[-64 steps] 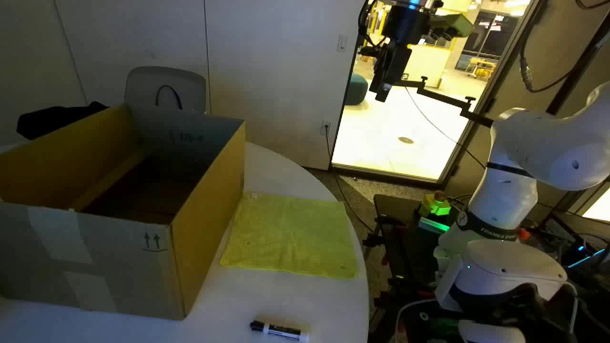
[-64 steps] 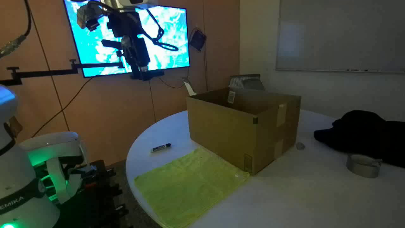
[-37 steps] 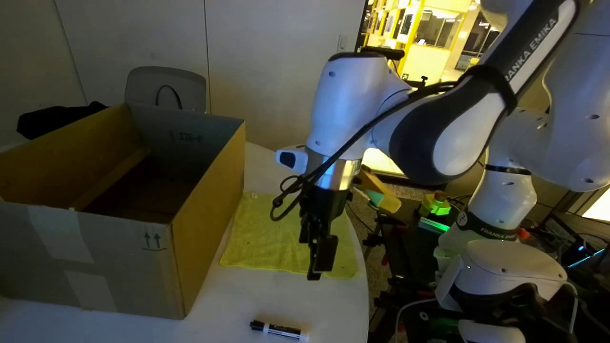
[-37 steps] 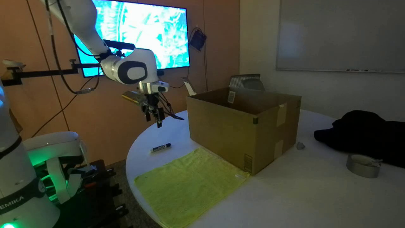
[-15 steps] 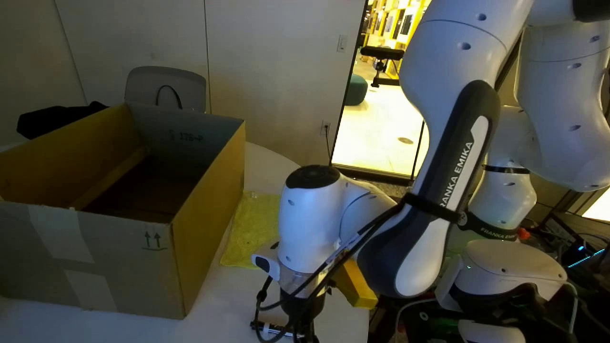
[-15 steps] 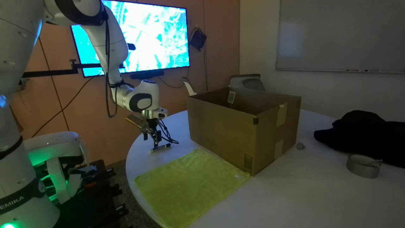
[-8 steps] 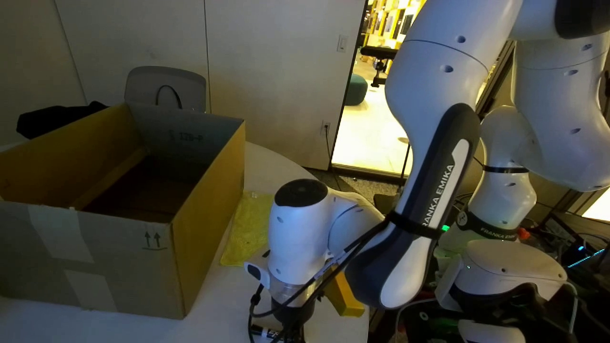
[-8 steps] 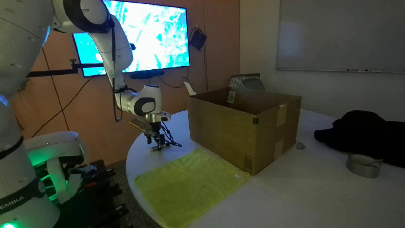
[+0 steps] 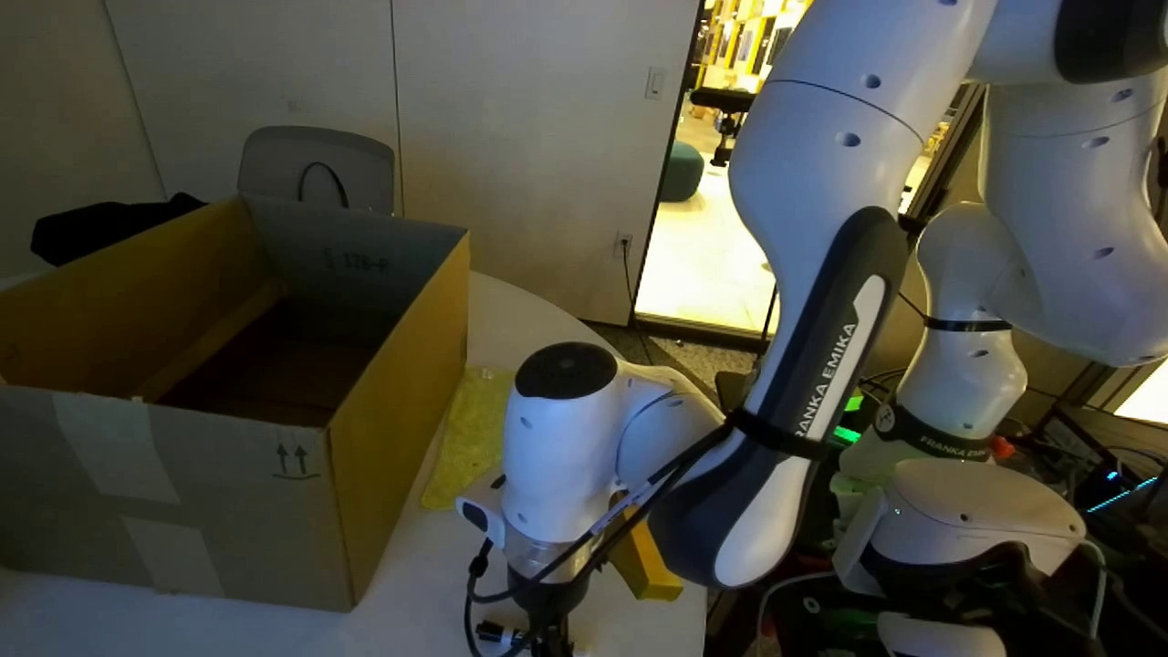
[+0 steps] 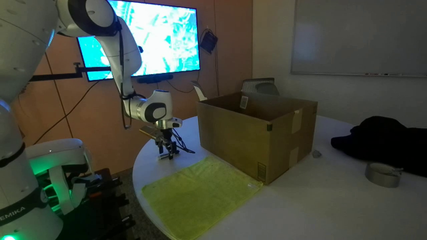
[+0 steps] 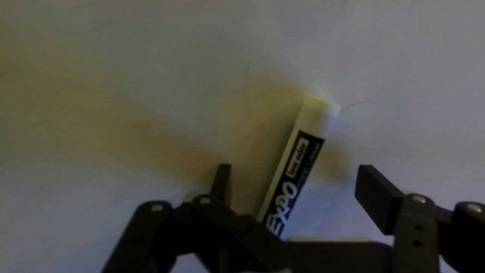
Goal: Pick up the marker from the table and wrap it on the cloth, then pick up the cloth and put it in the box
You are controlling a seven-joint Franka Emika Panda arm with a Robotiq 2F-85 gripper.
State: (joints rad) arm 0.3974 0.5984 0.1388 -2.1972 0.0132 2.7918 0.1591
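Because the end effector (image 11: 295,187) has its fingers (image 11: 379,201) spread wide and holds nothing, with the marker (image 11: 297,165) lying flat on the tabletop (image 11: 132,68) between them, picking it up looks like the step in hand. To do that well, it should turn a little so the fingers match the marker's long sides, then squeeze low and slowly so it does not roll away. I cannot tell if the fingertips touch the tabletop. In the wrist view the marker lies on a slant, its white end (image 11: 320,110) pointing up and a bit right. In an exterior view its dark cap (image 9: 492,630) peeks out, on the end nearer the box (image 9: 237,493).
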